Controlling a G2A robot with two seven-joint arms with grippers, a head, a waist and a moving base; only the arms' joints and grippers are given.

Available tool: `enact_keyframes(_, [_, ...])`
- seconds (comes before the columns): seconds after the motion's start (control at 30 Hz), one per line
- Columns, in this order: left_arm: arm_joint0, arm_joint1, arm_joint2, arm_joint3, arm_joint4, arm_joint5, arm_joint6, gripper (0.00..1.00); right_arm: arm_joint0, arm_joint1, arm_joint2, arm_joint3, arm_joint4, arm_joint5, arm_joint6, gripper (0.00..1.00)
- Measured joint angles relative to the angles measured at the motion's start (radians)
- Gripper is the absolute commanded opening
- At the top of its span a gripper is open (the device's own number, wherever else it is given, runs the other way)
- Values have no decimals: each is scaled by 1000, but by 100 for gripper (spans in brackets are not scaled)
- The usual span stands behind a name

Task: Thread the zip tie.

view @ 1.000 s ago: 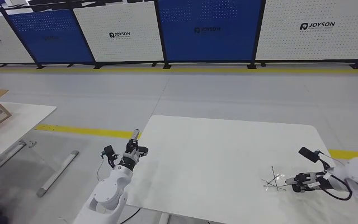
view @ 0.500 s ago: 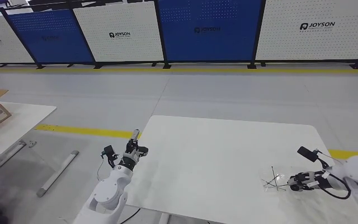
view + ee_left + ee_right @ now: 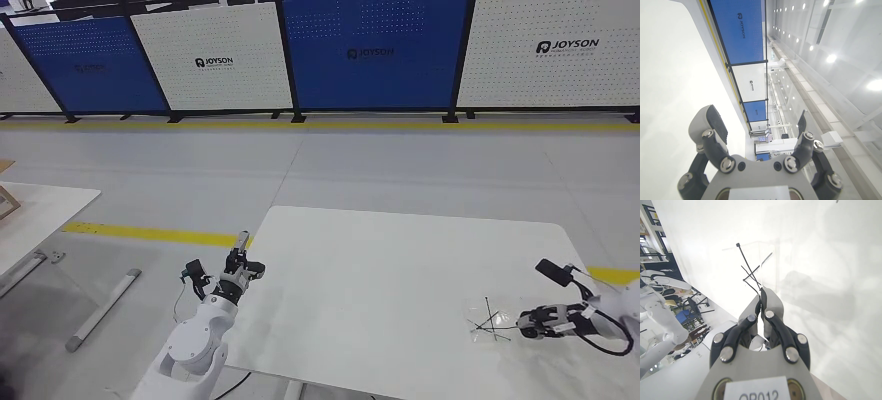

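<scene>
Several thin black zip ties point(image 3: 748, 265) lie crossed on the white table point(image 3: 400, 270) near its right front corner, also seen from above as zip ties point(image 3: 489, 320). My right gripper point(image 3: 760, 292) is low over the table, and the near ends of the ties run into its tips. It is shut on a zip tie there. From above, the right gripper point(image 3: 523, 322) is just right of the pile. My left gripper point(image 3: 759, 115) is open and holds nothing. It points level off the table's left edge, where the top view shows the left gripper point(image 3: 242, 243).
A faint clear sheet or tray outline point(image 3: 772, 256) lies under the ties. Most of the tabletop between the two arms is bare white surface. A second white table point(image 3: 40, 215) stands to the far left across the floor.
My right gripper has closed, and the ties have barely moved. The left arm has stayed where it was.
</scene>
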Motion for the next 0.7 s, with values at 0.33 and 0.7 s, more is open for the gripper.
enact_keyframes(0.33, [0,0,0,0,0,0,0,100,-143,49,200,-72,152,-128,-44,0])
enact_keyframes(0.7, [0,0,0,0,0,0,0,100,-176,55,236,-85,201,-153,-36,0])
